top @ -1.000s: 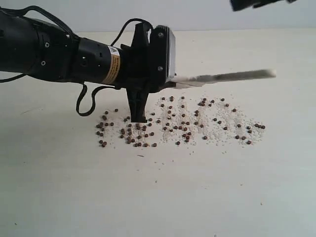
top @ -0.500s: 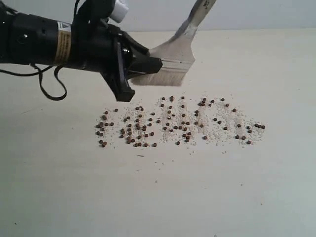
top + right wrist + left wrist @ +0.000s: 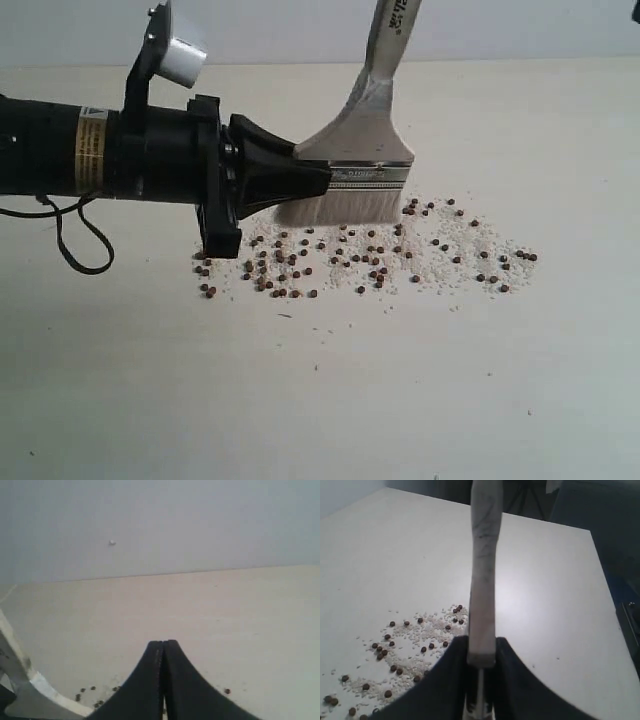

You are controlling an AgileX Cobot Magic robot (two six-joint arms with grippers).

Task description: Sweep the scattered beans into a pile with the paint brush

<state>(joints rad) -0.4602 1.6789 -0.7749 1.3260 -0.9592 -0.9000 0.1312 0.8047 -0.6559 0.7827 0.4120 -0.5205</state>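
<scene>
Small dark reddish-brown beans (image 3: 300, 262) lie scattered in a wide band across the pale table, mixed with whitish crumbs. The paint brush (image 3: 365, 130) stands upright with its wooden handle pointing up and its silver ferrule (image 3: 368, 175) level. Its whitish bristles (image 3: 340, 207) hang in the air, hiding part of the band's far edge, left of centre. My left gripper (image 3: 315, 180) is shut on the ferrule from the left. In the left wrist view the handle (image 3: 483, 580) rises from between the fingers (image 3: 515, 680), with beans (image 3: 390, 645) beside it. My right gripper (image 3: 162, 643) is shut on nothing, above the table.
The cream table (image 3: 320, 400) stretches bare in front of the beans and to the right. The band's right end (image 3: 500, 270) lies beyond the brush. A black cable (image 3: 75, 245) loops under the left arm. The right arm is out of the exterior view.
The left gripper has swung the brush from lying level to standing upright. It has lowered the bristles a little, still above the table. The right gripper has left the exterior view.
</scene>
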